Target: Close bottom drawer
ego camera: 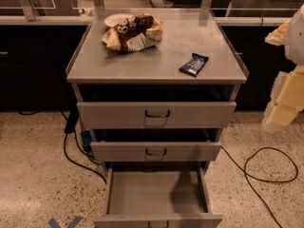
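Bottom drawer [156, 196] (pulled open) sits below-left of the tool [281, 114].

Pale arm [290, 56] along the right edge, hand [280, 115] at its lower end, in mid-air.
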You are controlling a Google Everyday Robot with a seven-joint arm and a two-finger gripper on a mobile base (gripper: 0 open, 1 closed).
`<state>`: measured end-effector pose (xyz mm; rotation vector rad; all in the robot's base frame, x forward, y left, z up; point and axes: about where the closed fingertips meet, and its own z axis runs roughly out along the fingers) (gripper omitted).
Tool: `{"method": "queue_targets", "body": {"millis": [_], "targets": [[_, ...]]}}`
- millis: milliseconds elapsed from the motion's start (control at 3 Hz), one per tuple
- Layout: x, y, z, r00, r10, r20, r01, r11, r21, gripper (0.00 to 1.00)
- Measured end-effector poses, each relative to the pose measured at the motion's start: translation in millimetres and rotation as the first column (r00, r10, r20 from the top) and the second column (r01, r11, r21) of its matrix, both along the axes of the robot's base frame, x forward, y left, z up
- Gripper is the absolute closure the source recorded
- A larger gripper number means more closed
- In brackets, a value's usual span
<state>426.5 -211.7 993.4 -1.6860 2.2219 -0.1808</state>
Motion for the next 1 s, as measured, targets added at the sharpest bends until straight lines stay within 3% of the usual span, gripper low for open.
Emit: {"method": "queue_targets", "body": {"millis": [333, 667, 1000], "targets": [[-1, 1, -5, 1.0, 0.006, 0.003, -0.006, 1.0, 0.004, 0.0], [-4, 8, -35, 0.9998, 0.021, -0.004, -0.021, 0.999, 0.028, 0.0], [-6, 14, -91, 0.9994, 0.034, -0.004, -0.034, 0.999, 0.007, 0.0]]}}
